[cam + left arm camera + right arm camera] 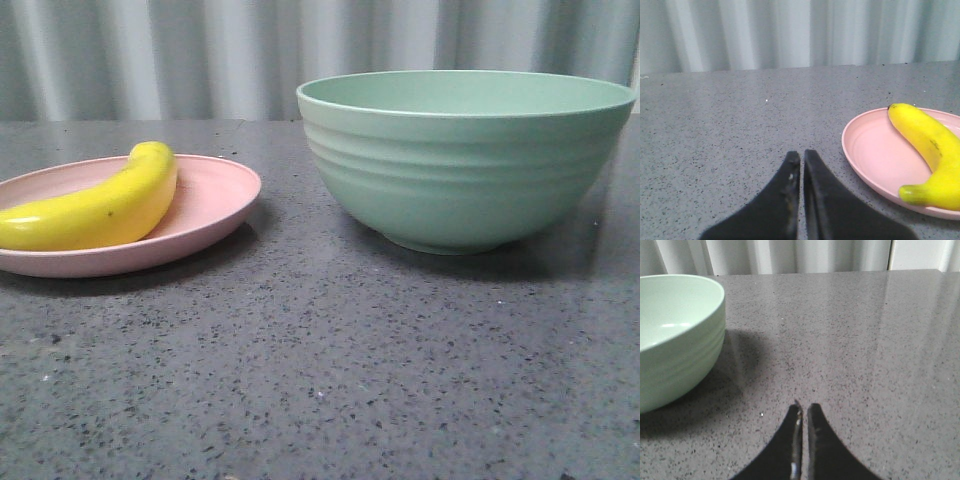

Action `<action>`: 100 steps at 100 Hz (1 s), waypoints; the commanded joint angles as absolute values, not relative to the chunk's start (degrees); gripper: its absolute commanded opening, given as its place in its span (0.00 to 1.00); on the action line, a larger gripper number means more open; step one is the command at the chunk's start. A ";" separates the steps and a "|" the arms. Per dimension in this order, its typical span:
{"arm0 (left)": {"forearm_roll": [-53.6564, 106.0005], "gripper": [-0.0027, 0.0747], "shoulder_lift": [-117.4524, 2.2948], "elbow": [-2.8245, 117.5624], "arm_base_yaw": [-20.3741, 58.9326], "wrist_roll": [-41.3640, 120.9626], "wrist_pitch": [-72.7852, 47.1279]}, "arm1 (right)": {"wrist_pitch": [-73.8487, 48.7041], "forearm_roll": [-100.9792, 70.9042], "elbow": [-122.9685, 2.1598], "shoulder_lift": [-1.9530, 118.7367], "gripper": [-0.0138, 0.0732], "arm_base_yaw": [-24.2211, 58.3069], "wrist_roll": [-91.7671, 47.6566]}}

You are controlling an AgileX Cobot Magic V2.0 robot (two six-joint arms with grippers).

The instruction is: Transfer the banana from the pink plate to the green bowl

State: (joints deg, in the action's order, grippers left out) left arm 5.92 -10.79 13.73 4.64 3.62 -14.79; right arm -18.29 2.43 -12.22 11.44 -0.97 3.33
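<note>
In the front view, the banana (95, 210) is lying on the pink plate (215, 195) at the left of the frame, its curved body resting across the plate's surface. The green bowl (465, 160) is standing at the right, well apart from the plate on the speckled grey tabletop (320, 370), and what shows of its inside is looking empty. No arm is showing here, so the transfer is not yet begun.

In the left wrist view, the left tool (801, 160) is sitting at the bottom centre with its fingers pressed together, pinching nothing. The plate and banana are lying at the right edge, near but not touching it.

In the right wrist view, the right tool (804, 410) is likewise pressed together and empty, with the bowl at the left edge. Reaching, grasping, carrying and releasing are all remaining.
</note>
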 commanded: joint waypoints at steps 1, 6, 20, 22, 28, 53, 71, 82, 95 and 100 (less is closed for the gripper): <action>6.72 0.01 -15.71 17.34 4.57 3.71 -8.31 | -16.34 2.23 -17.84 17.41 0.08 -1.26 3.26; 6.72 0.01 -17.95 17.96 4.57 3.71 -6.51 | -17.38 1.17 -19.88 20.10 0.08 -1.26 3.26; 9.98 0.02 -22.61 17.97 4.57 3.71 -1.16 | -15.55 1.03 -21.46 25.29 0.08 -1.26 3.26; 10.67 0.04 -23.12 17.97 4.57 3.71 -0.58 | -15.46 0.88 -21.46 25.95 0.08 -1.26 3.26; 11.34 0.16 -24.44 17.97 4.57 3.71 0.82 | -15.11 0.72 -21.46 27.64 0.08 -1.26 3.26; 12.78 0.62 -28.97 18.36 4.57 3.61 5.47 | -14.01 0.56 -21.46 29.60 0.08 -1.26 3.26; 12.56 0.61 -33.88 22.65 6.26 3.61 0.52 | -13.59 0.56 -21.46 29.60 0.08 -1.26 3.26; 11.96 0.61 -38.25 26.79 9.83 3.81 -3.86 | -13.02 0.56 -21.46 29.60 0.08 -1.26 3.26; 11.38 0.61 -43.93 31.35 14.98 3.81 -9.05 | -12.86 0.56 -21.46 29.60 0.08 -1.26 3.26; 10.56 0.61 -46.32 33.18 17.22 3.81 -11.41 | -12.86 0.56 -21.46 29.60 0.08 -1.26 3.26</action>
